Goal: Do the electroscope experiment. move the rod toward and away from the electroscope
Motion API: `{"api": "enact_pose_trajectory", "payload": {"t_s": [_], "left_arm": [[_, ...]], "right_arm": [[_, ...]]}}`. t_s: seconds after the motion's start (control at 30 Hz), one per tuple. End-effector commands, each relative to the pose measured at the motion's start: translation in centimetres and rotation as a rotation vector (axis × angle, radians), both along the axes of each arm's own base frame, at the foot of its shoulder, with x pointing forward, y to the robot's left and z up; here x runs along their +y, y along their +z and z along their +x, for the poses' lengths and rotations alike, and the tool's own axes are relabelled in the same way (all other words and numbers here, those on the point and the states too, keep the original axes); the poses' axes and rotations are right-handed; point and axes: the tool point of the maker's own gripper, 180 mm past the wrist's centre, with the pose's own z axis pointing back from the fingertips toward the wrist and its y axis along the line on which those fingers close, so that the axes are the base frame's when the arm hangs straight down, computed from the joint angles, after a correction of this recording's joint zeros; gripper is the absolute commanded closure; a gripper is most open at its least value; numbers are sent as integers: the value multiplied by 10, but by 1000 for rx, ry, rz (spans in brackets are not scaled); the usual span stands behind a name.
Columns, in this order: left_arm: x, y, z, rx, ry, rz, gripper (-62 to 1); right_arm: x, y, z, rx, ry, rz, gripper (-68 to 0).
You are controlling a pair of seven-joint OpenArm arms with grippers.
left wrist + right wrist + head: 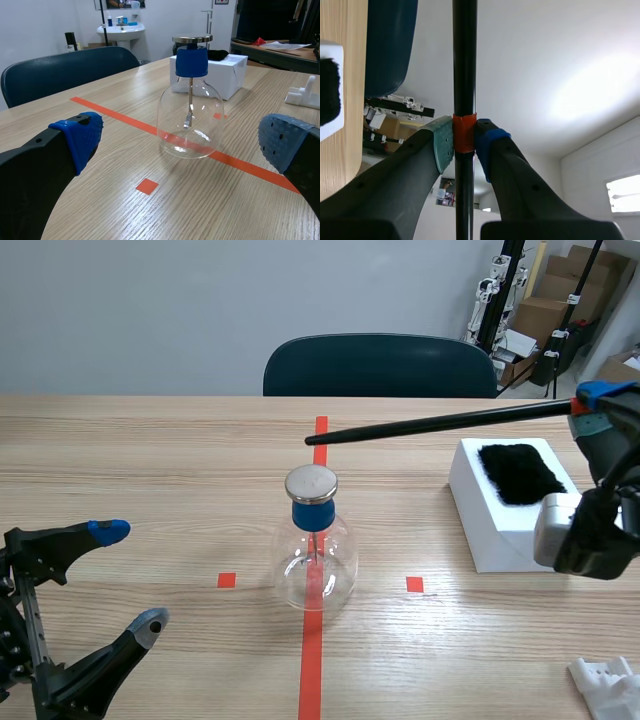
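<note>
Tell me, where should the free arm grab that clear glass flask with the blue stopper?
Probably the blue cylindrical stopper, just under the flat round metal disc, approached level from the side by the open left end effector. The stopper is narrow and straight-walled; the clear rounded glass flask below is wide, smooth and curved, so a grip could slip.

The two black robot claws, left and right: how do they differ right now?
The left gripper is open and empty; the right gripper is shut on the thin black rod at its orange band. The left gripper sits low by the wooden table; the right gripper is raised, pointing the rod toward the metal-topped glass flask. Both have thick black fingers with soft dotted pads.
</note>
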Motion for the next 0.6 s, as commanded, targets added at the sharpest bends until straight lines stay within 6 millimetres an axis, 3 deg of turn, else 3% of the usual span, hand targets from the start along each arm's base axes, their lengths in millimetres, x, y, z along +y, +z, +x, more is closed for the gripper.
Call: {"api": "enact_pose_trajectory", "payload": {"t_s": [0.0, 0.57], "left_arm": [[2, 7, 2, -22, 3, -18, -623], [2, 7, 2, -23, 3, -18, -623]], "right_arm": [[3, 9, 1, -36, 7, -4, -4], [11, 2, -2, -29, 28, -52, -4]]}}
